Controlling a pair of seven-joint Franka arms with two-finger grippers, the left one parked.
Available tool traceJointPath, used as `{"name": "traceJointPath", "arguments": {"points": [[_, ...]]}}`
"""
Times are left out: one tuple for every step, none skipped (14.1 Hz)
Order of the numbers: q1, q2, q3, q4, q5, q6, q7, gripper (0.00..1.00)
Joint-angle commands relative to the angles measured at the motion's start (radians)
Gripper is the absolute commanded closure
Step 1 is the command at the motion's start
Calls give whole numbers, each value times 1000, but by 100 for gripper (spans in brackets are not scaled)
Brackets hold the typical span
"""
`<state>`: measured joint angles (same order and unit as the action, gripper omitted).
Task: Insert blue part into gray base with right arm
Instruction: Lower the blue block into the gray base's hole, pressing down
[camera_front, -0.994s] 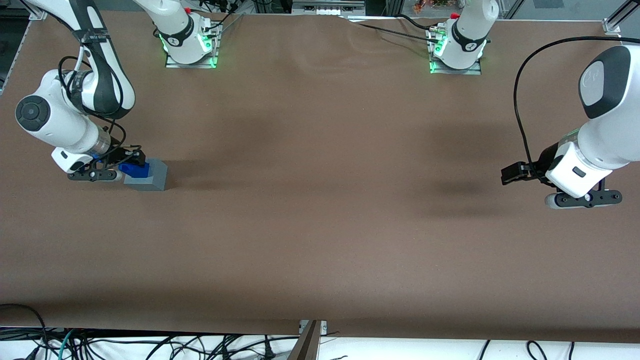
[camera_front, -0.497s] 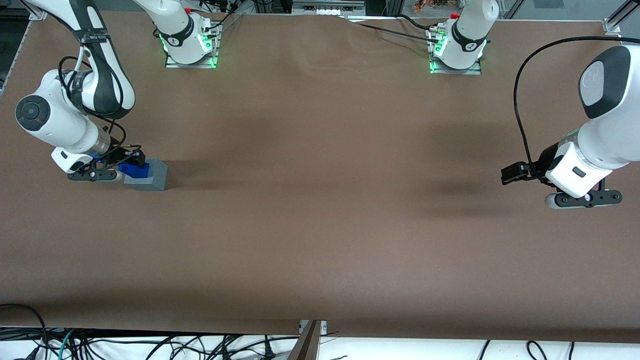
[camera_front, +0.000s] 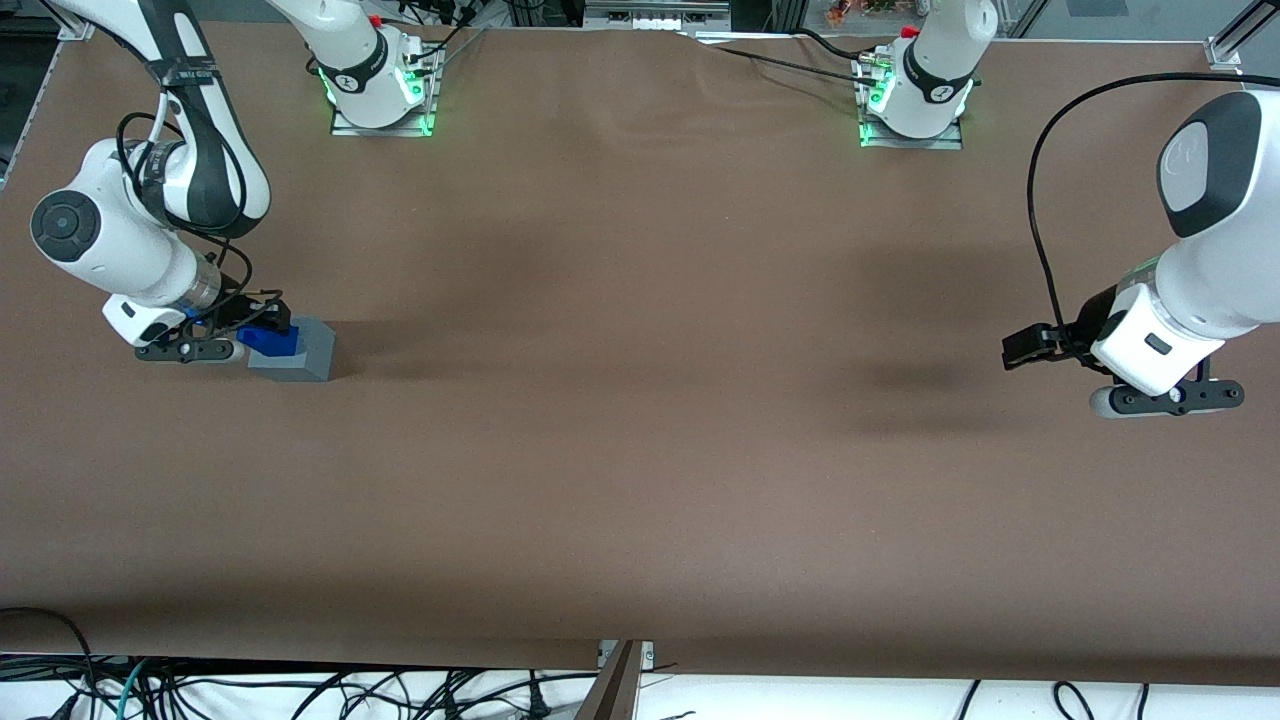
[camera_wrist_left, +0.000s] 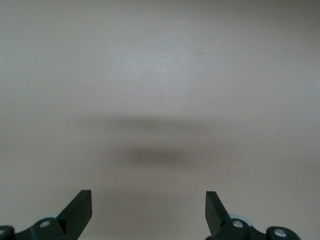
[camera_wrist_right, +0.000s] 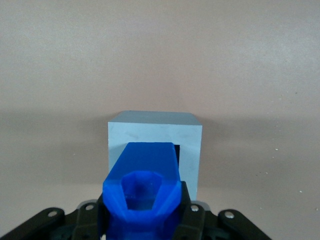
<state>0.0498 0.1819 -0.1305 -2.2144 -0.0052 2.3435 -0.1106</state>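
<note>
Blue part (camera_wrist_right: 142, 190) sits gripped between the closed jaws of the right arm's gripper (camera_front: 255, 327), with its leading end over the square socket in the top of the gray base (camera_front: 297, 352). Compare the front view with the two earlier pictures: you will find almost no change. The part has not shifted toward the base, and the arm (camera_front: 120, 240) holds nearly the same pose. Read this as a still hold before release, not as ongoing insertion.

In the right wrist view, the dark socket opening shows only as a narrow strip at about 2 o'clock from the part's visible end. The part therefore covers most of the opening, but you cannot tell how deep it is seated.

The base rests on the bench (camera_front: 640, 400) at the working arm's end. Expect only the release to remain. Watch for the part binding on the socket edge if it is tilted.
</note>
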Motion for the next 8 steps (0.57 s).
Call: {"name": "traceJointPath", "arguments": {"points": [[-7,-10,-3,-38,4,14,-18,78],[-5,-7,-3,-38,4,14,-17,78],[-7,-7,-4,-38,4,14,-18,78],[-7,-5,-8,-38,4,14,-18,78],[-5,-7,-14,-38,4,11,-18,78],[-7,-7,-14,-38,4,8,-18,78],[-7,-7,-14,-38,4,7,-18,78],[-5,-7,-14,-38,4,-6,-17,78]]}}
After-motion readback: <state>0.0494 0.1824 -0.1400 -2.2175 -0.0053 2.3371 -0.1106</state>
